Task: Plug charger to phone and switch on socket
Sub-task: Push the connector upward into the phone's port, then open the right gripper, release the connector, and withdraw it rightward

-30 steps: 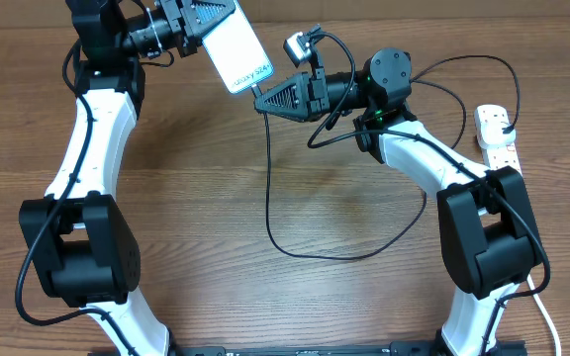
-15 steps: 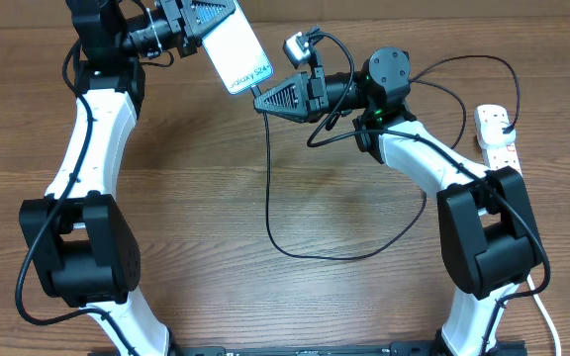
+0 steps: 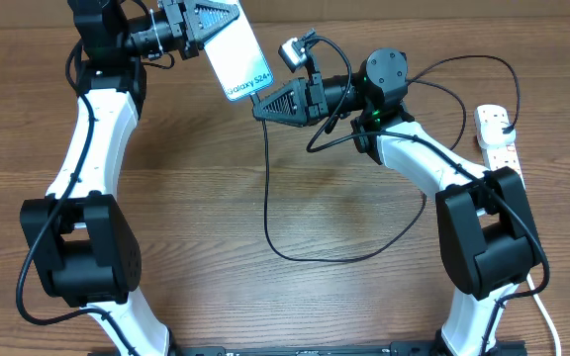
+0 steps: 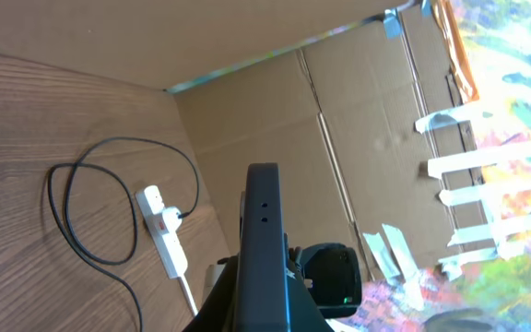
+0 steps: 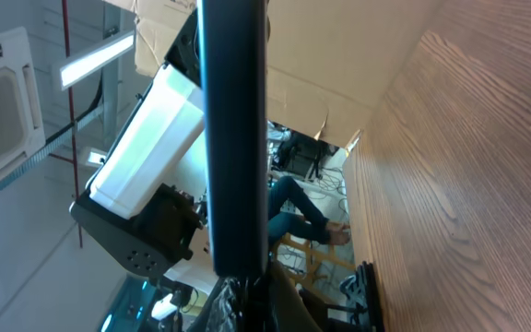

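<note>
Left hand (image 3: 222, 19) grips one phone (image 3: 237, 57), right hand (image 3: 263, 107) one charger (image 3: 269, 198); one socket (image 3: 498, 134) apart.

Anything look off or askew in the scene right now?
Nothing damaged or spilled. The phone sits tilted in the left claw; the right claw holds the charger at its lower end, cable trailing in a loose loop.

place: robot lab | evidence: 2 robot arms (image 3: 92, 138), wood-grain table (image 3: 216, 178), taped cardboard walls (image 4: 339, 120), ceiling strip light (image 5: 95, 57)
</note>
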Robot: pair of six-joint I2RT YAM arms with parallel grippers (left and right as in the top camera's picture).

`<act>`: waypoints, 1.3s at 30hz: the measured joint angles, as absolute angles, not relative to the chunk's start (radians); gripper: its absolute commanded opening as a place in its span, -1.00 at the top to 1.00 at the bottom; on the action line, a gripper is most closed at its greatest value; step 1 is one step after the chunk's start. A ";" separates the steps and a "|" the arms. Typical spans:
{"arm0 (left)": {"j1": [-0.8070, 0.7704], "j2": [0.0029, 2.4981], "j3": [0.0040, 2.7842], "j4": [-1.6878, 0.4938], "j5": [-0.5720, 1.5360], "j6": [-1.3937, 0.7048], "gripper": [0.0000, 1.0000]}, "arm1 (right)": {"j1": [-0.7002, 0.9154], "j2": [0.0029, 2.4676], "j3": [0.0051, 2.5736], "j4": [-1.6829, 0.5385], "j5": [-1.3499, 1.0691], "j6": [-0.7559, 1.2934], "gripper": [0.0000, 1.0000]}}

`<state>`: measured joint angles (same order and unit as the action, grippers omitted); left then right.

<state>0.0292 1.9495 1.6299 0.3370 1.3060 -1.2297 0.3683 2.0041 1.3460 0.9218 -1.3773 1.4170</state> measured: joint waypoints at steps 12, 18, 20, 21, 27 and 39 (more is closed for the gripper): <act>0.022 1.950 1.635 0.337 1.314 -1.198 0.91 | 0.368 2.004 1.345 0.901 -1.384 1.403 0.93; 0.019 1.951 1.639 0.338 1.330 -1.176 0.91 | 0.369 2.004 1.341 0.897 -1.387 1.379 0.93; 0.019 1.951 1.639 0.338 1.332 -1.174 0.91 | 0.369 2.004 1.340 0.893 -1.388 1.371 0.93; 0.018 1.951 1.639 0.338 1.332 -1.172 0.91 | 0.369 2.004 1.340 0.889 -1.388 1.364 0.93; 0.016 1.953 1.639 0.338 1.334 -1.166 0.91 | 0.369 2.004 1.340 0.860 -1.388 1.338 0.93; 0.009 1.956 1.639 0.338 1.359 -1.141 0.91 | 0.368 2.004 1.340 0.850 -1.360 1.326 0.42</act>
<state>0.0086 1.9556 1.6390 0.3378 1.3594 -1.1412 0.3683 2.0041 1.3396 0.8505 -1.3602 1.3258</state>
